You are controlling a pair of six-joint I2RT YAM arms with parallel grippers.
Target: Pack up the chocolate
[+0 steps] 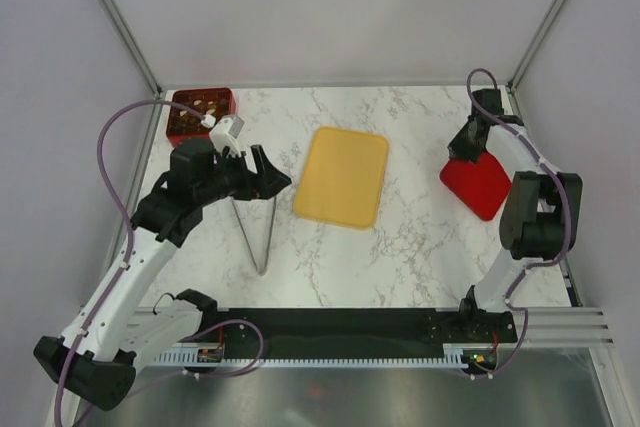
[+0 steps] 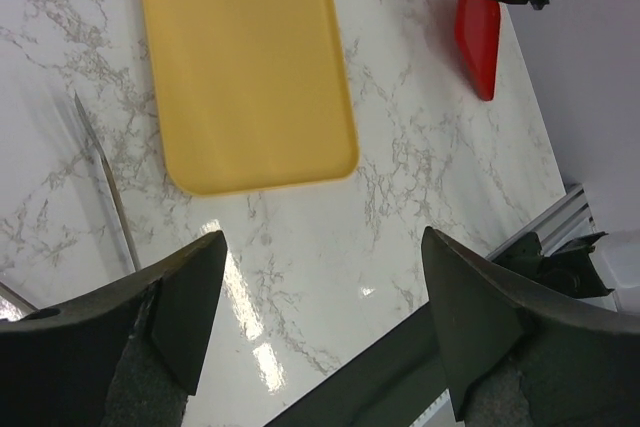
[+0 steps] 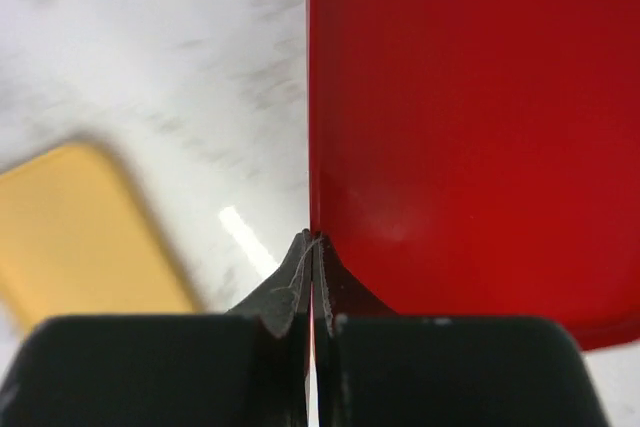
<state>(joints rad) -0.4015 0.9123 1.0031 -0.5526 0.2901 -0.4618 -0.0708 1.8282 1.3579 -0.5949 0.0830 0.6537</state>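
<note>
From above, the chocolate [image 1: 197, 107] sits in the compartments of a red box [image 1: 229, 97] at the far left corner of the desk [image 1: 400, 237]. The left claw [image 1: 268, 171] hangs released between that box and the yellow tray [image 1: 342, 177], above metal tongs [image 1: 255, 232]. The right claw [image 1: 465, 152] is at the far edge of a red lid [image 1: 482, 187].

The left wrist view shows the left claw [image 2: 322, 245] spread wide over bare desk [image 2: 420, 147], just short of the yellow tray [image 2: 245, 62], with the tongs [image 2: 105, 172] beside it and the red lid [image 2: 478, 32] beyond.

In the right wrist view, the right claw [image 3: 312, 247] is clenched on the rim of the red lid [image 3: 470, 127].
</note>
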